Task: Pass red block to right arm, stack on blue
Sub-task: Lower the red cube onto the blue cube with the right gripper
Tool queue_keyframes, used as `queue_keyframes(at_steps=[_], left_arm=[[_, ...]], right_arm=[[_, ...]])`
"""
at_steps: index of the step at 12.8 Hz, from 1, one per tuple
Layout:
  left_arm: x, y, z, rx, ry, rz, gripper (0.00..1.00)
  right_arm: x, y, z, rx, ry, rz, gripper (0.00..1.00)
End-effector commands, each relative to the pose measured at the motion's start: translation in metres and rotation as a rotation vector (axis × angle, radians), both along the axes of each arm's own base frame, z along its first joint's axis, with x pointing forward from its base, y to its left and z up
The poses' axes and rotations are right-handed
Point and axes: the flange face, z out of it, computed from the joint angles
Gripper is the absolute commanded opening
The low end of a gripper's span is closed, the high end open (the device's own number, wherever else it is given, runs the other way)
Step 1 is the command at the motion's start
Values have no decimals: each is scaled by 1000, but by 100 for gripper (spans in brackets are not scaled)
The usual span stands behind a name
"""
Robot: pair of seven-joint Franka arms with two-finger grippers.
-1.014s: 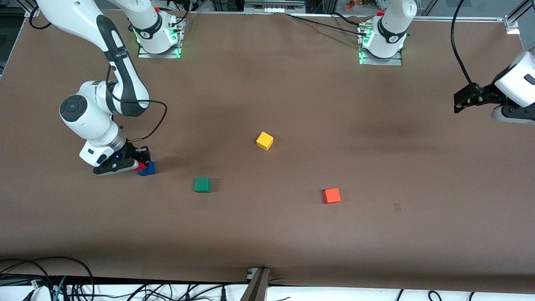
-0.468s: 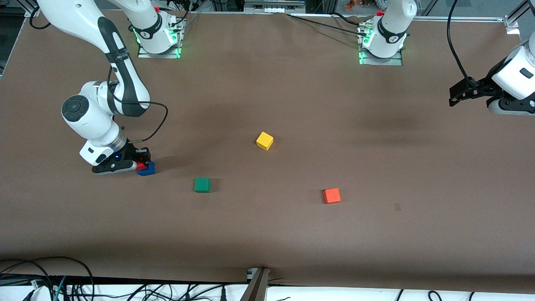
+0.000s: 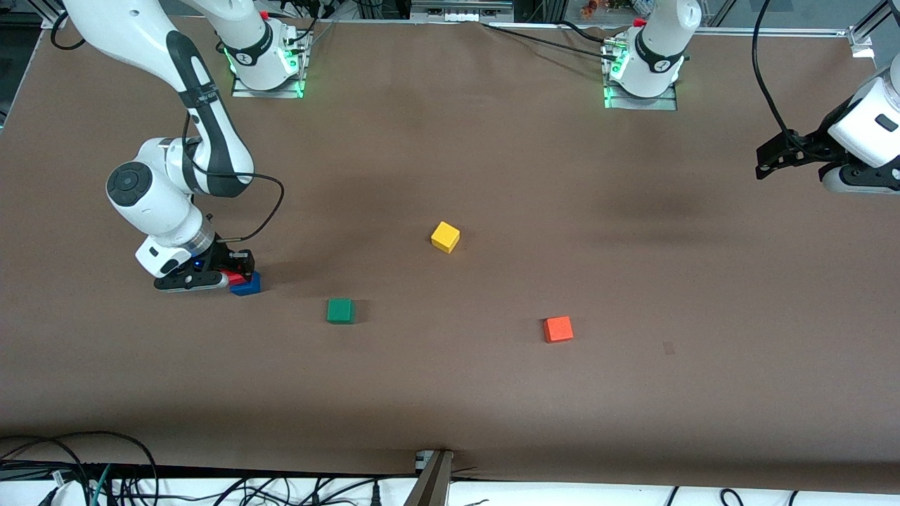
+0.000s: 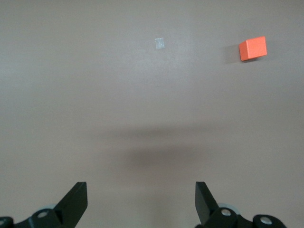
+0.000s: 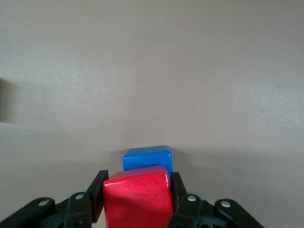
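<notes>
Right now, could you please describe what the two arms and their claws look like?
Both arms are glossy white with black joint bands, on bases lit green. The right arm has a round black cap on its wrist, a thin black cable looping beside it, and a slim black right claw with a small blue light. The left arm carries a thick black cable and a wide black linkage-finger left claw.

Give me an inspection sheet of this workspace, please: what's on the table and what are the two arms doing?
Surface: brown table, bare between the blocks.
Job's things: red block over the blue block, whether resting on it I cannot tell.
Clutter: green block, yellow block, orange block, each apart.
Grippers: right gripper shut on the red block; left gripper open, waiting over the left arm's end of the table.
Cables: bundle along the table edge nearest the front camera.
Surroundings: metal frame rails at the table's far edge.
</notes>
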Motion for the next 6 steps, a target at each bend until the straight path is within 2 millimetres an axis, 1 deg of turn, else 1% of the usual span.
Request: queue_keyframes(at_steps=[1, 6], left_arm=[[-2, 1, 6, -11, -14, 11, 100], [-3, 2, 5, -11, -11, 5, 100]], right_arm=[[-2, -1, 2, -11, -14, -10, 0], [0, -4, 2, -15, -16, -12, 0]])
